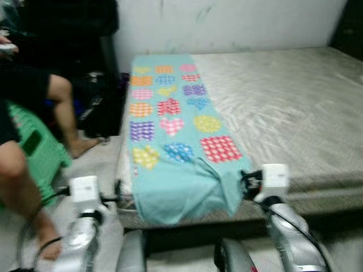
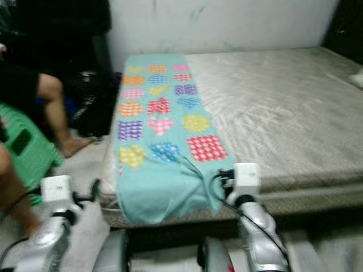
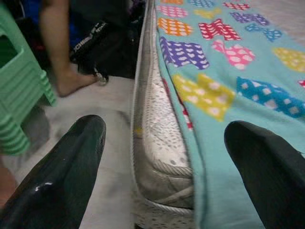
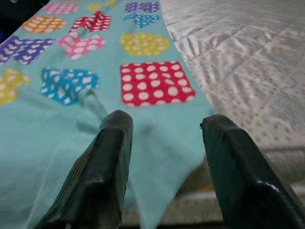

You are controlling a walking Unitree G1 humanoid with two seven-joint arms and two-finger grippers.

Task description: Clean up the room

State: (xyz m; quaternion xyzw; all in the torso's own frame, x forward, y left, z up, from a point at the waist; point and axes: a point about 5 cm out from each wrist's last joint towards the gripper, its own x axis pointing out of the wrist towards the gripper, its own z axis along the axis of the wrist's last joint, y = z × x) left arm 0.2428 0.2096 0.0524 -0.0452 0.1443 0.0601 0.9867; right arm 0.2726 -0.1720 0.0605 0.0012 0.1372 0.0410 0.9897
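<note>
Left eye view: we are standing at the foot of a mattress [image 1: 283, 113], and at 9 o'clock a person's bare leg [image 1: 67, 116] is resting beside a green plastic stool [image 1: 39, 153]. At 7 o'clock our left gripper [image 3: 164, 176] is hovering near the mattress's corner, its two black fingers [image 3: 62, 176] spread wide and holding nothing (through the gap we are seeing the mattress edge and pale floor [image 3: 109, 124]). In the middle, running toward 12 o'clock, a folded turquoise blanket [image 1: 170, 124] with coloured polka-dot hearts and squares is lying along the mattress's left side, its plain near end draping over the foot edge. At 5 o'clock our right gripper [image 4: 164, 162] is sitting at the blanket's near right corner, fingers parted, with the bunched turquoise cloth lying between them; we cannot tell whether they are pressing on it. At 3 o'clock the quilted mattress top is stretching away bare.
</note>
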